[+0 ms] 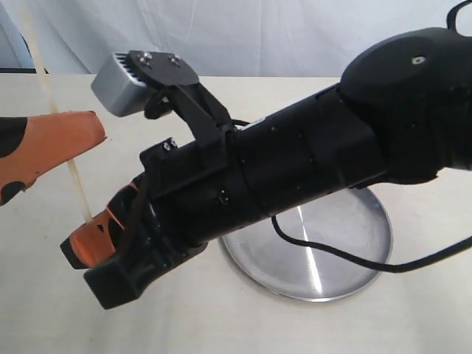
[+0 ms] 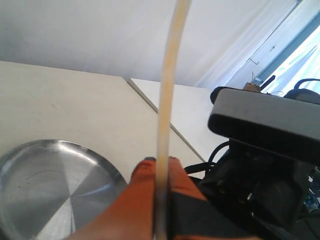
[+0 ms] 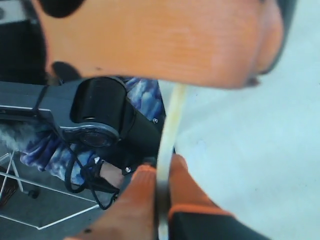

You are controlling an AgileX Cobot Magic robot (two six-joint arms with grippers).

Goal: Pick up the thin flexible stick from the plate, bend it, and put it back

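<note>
Left gripper (image 1: pixel 94 134) is closed on the thin flexible stick (image 1: pixel 74 174) partway along its length. Right gripper (image 1: pixel 91 230) is closed on the stick's lower end. The stick stands steeply tilted in the air above the table (image 1: pixel 295 328), clear of the plate (image 1: pixel 354 243) and off to its left.

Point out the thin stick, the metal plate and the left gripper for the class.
thin stick (image 2: pixel 165 100), left wrist view, middle of its shaft.
metal plate (image 1: pixel 354 221), exterior view, bare inner surface.
left gripper (image 2: pixel 160 164), left wrist view, between its orange fingertips.
</note>
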